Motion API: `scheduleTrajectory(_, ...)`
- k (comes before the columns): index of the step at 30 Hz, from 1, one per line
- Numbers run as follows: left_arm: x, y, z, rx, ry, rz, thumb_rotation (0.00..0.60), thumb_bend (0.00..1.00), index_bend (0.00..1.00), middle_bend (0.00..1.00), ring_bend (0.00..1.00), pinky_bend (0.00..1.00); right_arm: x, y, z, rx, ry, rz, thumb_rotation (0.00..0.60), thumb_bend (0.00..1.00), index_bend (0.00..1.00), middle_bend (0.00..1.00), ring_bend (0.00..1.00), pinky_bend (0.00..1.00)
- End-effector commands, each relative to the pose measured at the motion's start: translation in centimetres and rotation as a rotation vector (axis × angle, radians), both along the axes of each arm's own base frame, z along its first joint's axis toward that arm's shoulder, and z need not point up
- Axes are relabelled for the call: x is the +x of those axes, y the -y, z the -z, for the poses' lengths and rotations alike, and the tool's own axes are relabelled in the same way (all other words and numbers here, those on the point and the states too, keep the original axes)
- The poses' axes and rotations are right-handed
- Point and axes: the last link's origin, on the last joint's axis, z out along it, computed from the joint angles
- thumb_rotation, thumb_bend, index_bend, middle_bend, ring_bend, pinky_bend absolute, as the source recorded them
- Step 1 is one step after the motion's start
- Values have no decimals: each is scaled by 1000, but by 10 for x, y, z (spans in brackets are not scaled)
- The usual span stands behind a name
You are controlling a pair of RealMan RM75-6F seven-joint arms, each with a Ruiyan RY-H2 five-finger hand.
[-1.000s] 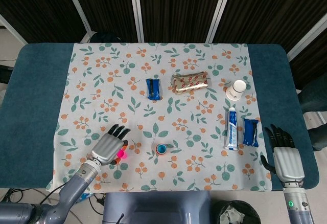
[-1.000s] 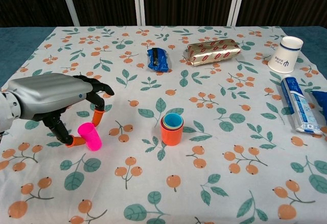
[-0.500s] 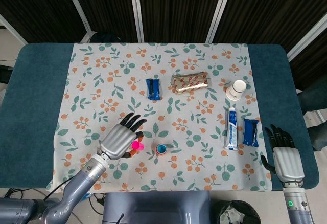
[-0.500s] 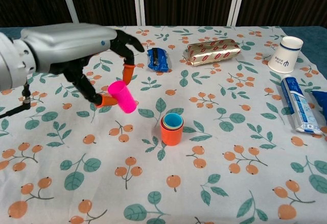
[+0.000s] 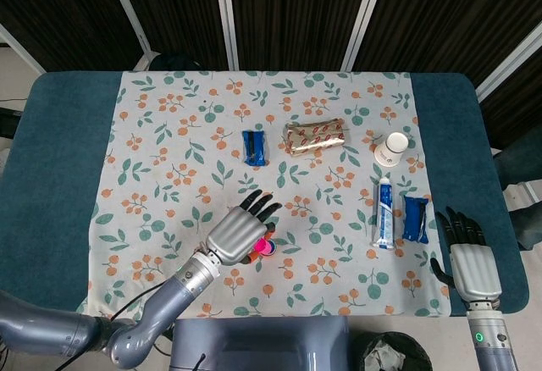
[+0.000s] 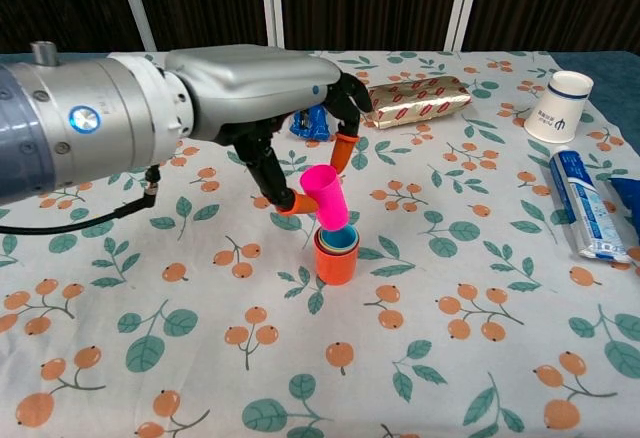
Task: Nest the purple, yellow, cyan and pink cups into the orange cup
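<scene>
Tablecloth (image 6: 480, 378): pink cup (image 6: 326, 196) now over orange cup (image 6: 335, 262).

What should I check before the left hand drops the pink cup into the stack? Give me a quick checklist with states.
1. Grip: left hand pinches the pink cup between its fingers. Ok.
2. Position: pink cup's lower end is right at the cyan cup opening in the orange cup. Ok.
3. Tilt: pink cup leans, top toward the left, not upright over the stack. Not ok.
4. Stack upright on the tablecloth. Ok.
5. Purple and yellow cups already nested: hidden under the cyan one. Cannot tell.
6. Right hand rests at the table edge, well away from the stack. Ok.
</scene>
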Motion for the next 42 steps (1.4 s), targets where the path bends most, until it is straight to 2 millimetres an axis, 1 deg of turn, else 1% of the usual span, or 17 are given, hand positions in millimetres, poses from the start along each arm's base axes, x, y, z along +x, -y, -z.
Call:
scheduleTrajectory(1, 10, -1, 11, 20, -26, 22, 600, 264, 525, 114, 0, 13, -1, 0, 0, 1, -1, 1, 600, 406, 66, 0, 11, 101)
scheduleTrajectory(7, 14, 2, 26, 41, -74, 40, 600, 264, 525, 112, 0, 13, -2, 0, -2, -5, 1, 4, 600, 406, 66, 0, 12, 102)
scheduleTrajectory(22, 6, 1, 33, 63, -123, 21, 600, 262, 515, 111, 0, 13, -2, 1, -2, -9, 9, 8, 600, 407, 66, 0, 12, 102)
scheduleTrajectory(23, 5, 1, 33, 61, -126, 21, 600, 259, 498, 107, 0, 13, -2, 1, -2, -8, 9, 9, 600, 407, 66, 0, 12, 102)
scheduleTrajectory(25, 4, 1, 34, 60, -135, 23, 600, 232, 434, 90, 0, 13, -2, 1, -2, -7, 9, 9, 600, 406, 66, 0, 12, 102)
scheduleTrajectory(27, 2, 1, 34, 57, -157, 24, 600, 165, 308, 60, 0, 12, -2, 1, -1, -4, 10, 9, 600, 406, 66, 0, 12, 102)
scheduleTrajectory(30, -1, 0, 33, 68, -189, 24, 600, 95, 153, 26, 0, 12, -2, 2, -1, -2, 10, 9, 600, 406, 66, 0, 12, 102)
scheduleTrajectory(32, -1, -1, 30, 84, -197, 24, 600, 81, 90, 16, 0, 12, -2, 2, -1, -3, 10, 9, 600, 406, 66, 0, 12, 102)
scheduleTrajectory(34, 1, -3, 25, 104, -184, 23, 600, 78, 58, 13, 0, 10, -2, 2, -1, -6, 10, 10, 600, 406, 66, 0, 12, 102)
scheduleTrajectory(38, 4, -6, 8, 177, -130, 33, 600, 77, 50, 12, 0, 7, -3, 2, -2, -10, 10, 11, 600, 406, 66, 0, 12, 102)
scheduleTrajectory(39, 1, -7, -2, 215, -109, 27, 600, 77, 50, 12, 0, 7, -3, 2, -3, -11, 10, 9, 600, 406, 66, 0, 12, 102)
scheduleTrajectory(40, -1, -7, -6, 232, -102, 24, 600, 77, 50, 12, 0, 7, -3, 2, -3, -11, 10, 9, 600, 406, 66, 0, 12, 102)
scheduleTrajectory(42, -20, -7, -26, 314, -104, 4, 600, 77, 50, 12, 0, 7, -3, 2, -3, -11, 12, 8, 600, 406, 66, 0, 12, 102)
